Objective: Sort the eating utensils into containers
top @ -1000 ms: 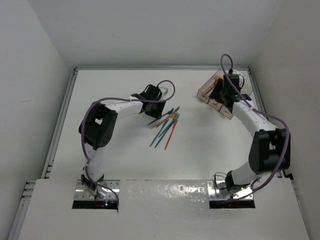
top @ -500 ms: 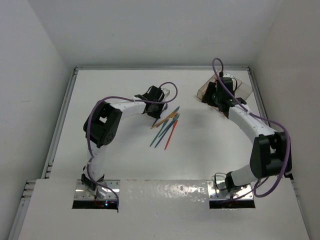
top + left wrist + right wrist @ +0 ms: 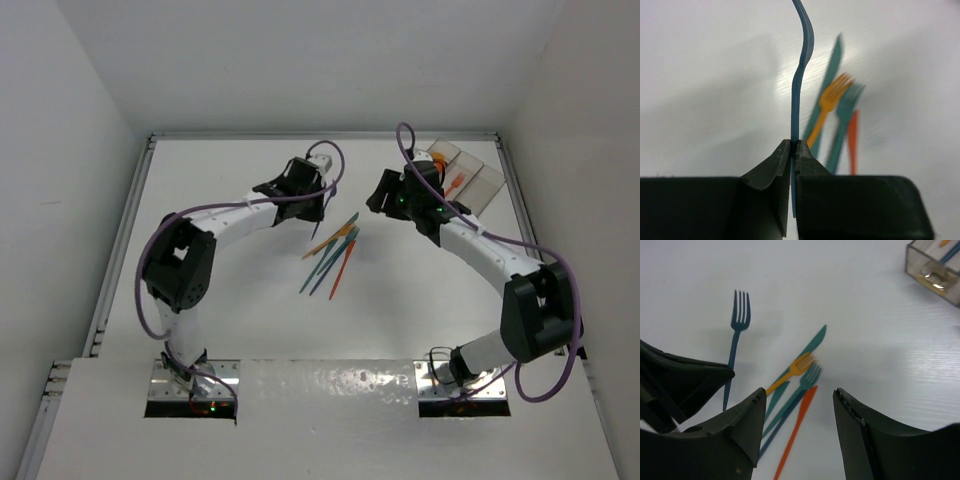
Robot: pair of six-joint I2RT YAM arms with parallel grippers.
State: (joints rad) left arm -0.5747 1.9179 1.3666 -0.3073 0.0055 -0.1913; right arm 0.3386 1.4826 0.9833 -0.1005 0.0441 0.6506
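Note:
My left gripper (image 3: 312,190) (image 3: 794,145) is shut on the handle of a blue fork (image 3: 801,70), held edge-on above the table. The fork's head (image 3: 740,310) shows in the right wrist view. My right gripper (image 3: 383,196) (image 3: 799,392) is open and empty above the loose utensils (image 3: 335,250). These are a teal knife (image 3: 814,344), a yellow-orange fork (image 3: 796,369), a teal fork (image 3: 809,379), an orange knife (image 3: 799,422) and a dark blue piece (image 3: 774,434). The containers (image 3: 482,172) (image 3: 935,267) stand at the far right and hold an orange utensil (image 3: 452,183).
The table's raised back edge (image 3: 320,136) and the white side walls close in the workspace. The two grippers face each other about a hand's width apart over the middle of the table, with the purple cables (image 3: 335,170) looping above them.
My right gripper has come away from the containers and moved left to the loose utensils. My left gripper has shifted slightly toward the back, and its arm has swung out.

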